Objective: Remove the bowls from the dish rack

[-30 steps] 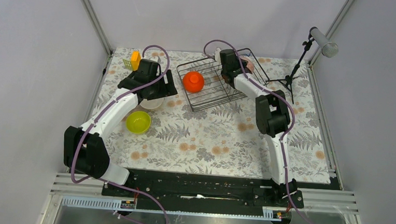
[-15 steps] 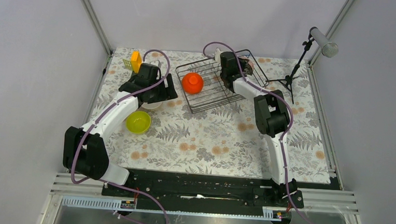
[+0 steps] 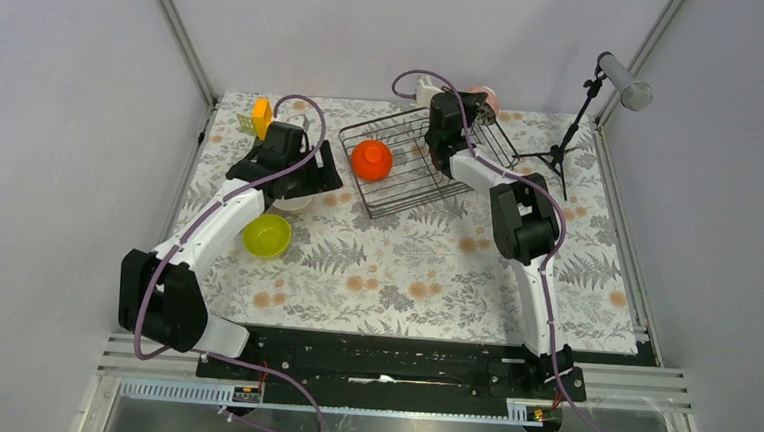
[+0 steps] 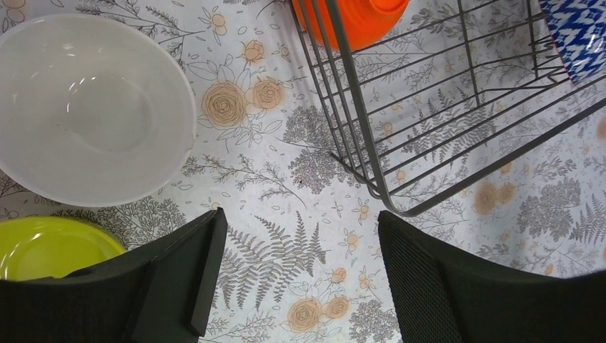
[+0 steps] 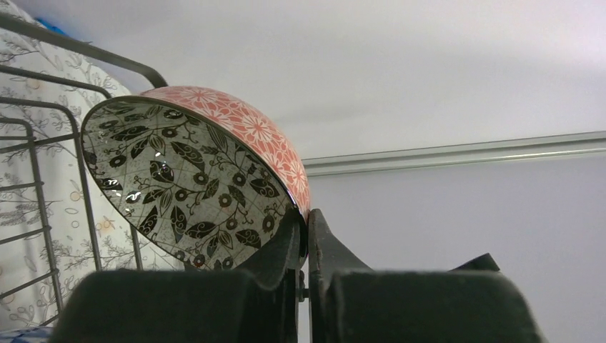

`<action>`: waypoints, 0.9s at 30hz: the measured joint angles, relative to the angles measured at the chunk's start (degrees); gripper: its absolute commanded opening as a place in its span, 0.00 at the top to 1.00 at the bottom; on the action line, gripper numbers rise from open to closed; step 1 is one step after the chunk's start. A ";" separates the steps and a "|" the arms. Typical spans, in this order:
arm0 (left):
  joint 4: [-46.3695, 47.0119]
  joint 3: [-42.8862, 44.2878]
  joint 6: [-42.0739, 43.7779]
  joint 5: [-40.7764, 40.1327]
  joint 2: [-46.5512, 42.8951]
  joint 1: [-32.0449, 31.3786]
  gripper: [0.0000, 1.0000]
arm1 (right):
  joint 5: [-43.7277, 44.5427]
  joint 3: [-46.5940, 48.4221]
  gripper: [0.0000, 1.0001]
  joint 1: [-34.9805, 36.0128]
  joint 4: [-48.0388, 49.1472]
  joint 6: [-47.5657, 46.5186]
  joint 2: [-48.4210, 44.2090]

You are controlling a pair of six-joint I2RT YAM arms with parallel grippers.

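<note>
The dish rack (image 3: 416,168) stands at the back middle of the table. An orange bowl (image 3: 372,158) lies upside down in its left part, and also shows in the left wrist view (image 4: 357,18). My right gripper (image 3: 470,109) is shut on the rim of the pink patterned bowl (image 5: 193,179), holding it tilted above the rack's far right end (image 5: 43,143). My left gripper (image 4: 300,279) is open and empty, above the cloth between the cream bowl (image 4: 86,107) and the rack's corner (image 4: 386,193). The yellow-green bowl (image 4: 50,246) lies beside the cream one. A blue-and-white bowl (image 4: 579,36) sits in the rack.
A small orange-yellow block (image 3: 261,115) stands at the back left. A black tripod with a grey tube (image 3: 574,128) stands at the back right. Grey walls close the sides and back. The floral cloth (image 3: 405,268) covers the table.
My right gripper has lifted the pink patterned bowl up and back out of the rack's right end. My left arm has shifted slightly near the cream bowl.
</note>
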 measured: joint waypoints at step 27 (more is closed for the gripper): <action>7.28 -4.37 -3.39 5.42 -9.86 0.00 0.17 | -7.87 18.69 1.00 6.62 -41.46 44.63 -12.68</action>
